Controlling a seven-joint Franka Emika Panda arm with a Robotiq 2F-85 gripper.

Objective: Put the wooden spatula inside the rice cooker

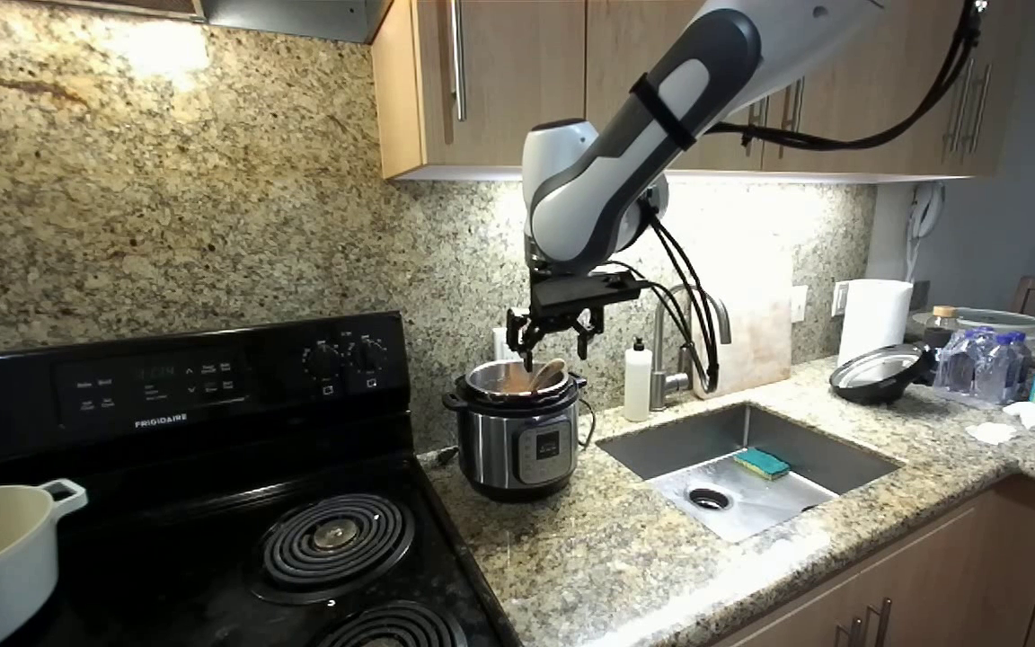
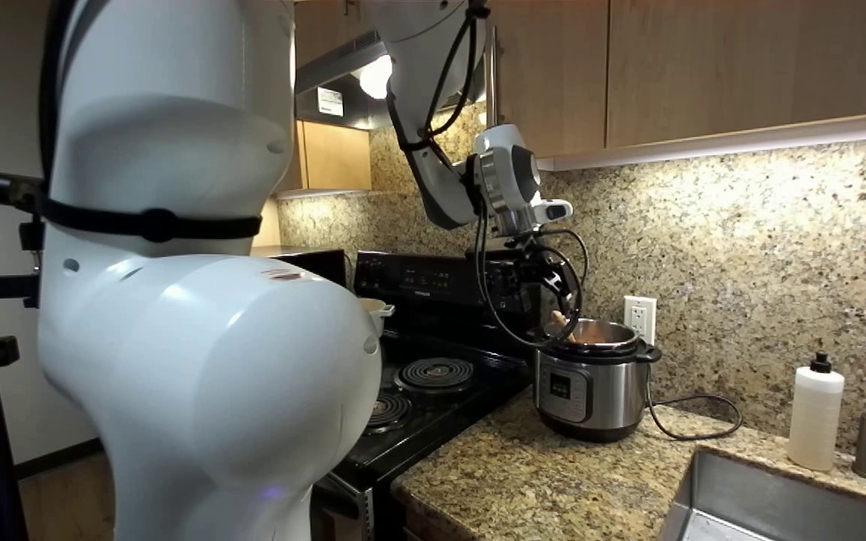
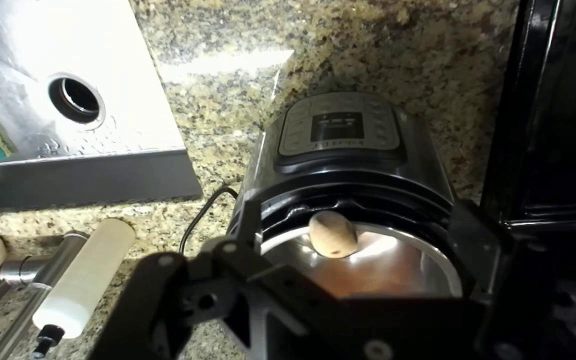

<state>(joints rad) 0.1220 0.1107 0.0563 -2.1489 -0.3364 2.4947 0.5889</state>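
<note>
The rice cooker (image 1: 487, 440) stands uncovered on the counter between stove and sink. It also shows in an exterior view (image 2: 621, 394) and in the wrist view (image 3: 338, 157). The wooden spatula (image 1: 549, 373) leans inside it, with one rounded end sticking up past the rim; its lower part is hidden. That end also shows in an exterior view (image 2: 559, 318) and end-on in the wrist view (image 3: 333, 235). My gripper (image 1: 555, 358) is above the cooker opening. In the wrist view its fingers (image 3: 360, 220) are wide apart, with nothing held between them.
The stove (image 1: 338, 539) is beside the cooker, with a white pot (image 1: 1, 548) on it. The sink (image 1: 751, 521) is on the cooker's other side, with a soap bottle (image 1: 637, 382) and faucet (image 1: 659, 359) behind it. A black cord (image 2: 692, 434) lies by the cooker.
</note>
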